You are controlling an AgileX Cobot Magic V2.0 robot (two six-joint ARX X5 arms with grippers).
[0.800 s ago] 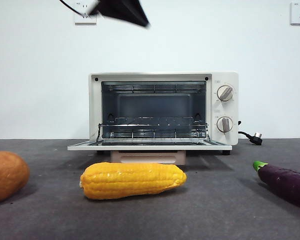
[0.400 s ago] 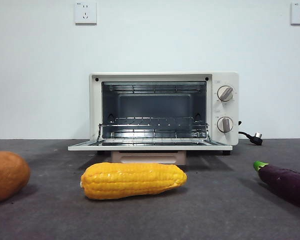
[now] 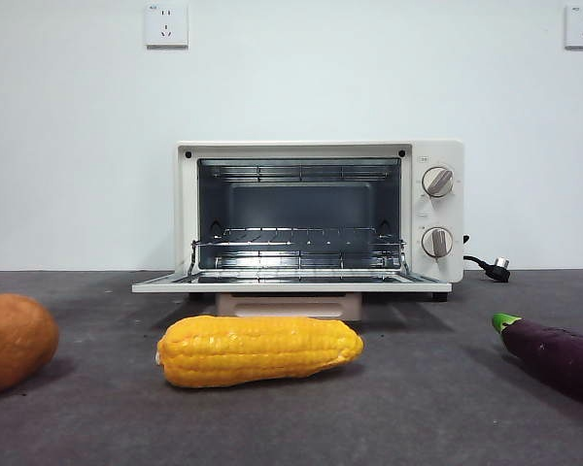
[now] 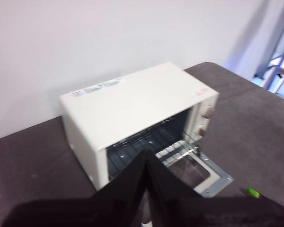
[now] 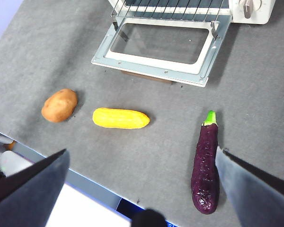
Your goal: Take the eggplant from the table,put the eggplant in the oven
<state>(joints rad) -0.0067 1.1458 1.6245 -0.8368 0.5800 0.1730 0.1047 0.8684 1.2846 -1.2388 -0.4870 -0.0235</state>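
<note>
Hovering wide open above the eggplant (image 5: pixel 206 171) on the desk (image 5: pixel 170 142), the right hand (image 5: pixel 142 182) holds nothing; left hand (image 4: pixel 146 189) closed, empty.

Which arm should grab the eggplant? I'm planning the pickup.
Right, probably. The right gripper hangs open above the eggplant on the table; the left gripper is shut, up over the oven.

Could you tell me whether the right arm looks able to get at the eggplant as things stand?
Probably yes: the right gripper hangs open above the eggplant, which lies alone on the table, apart from the corn.
</note>
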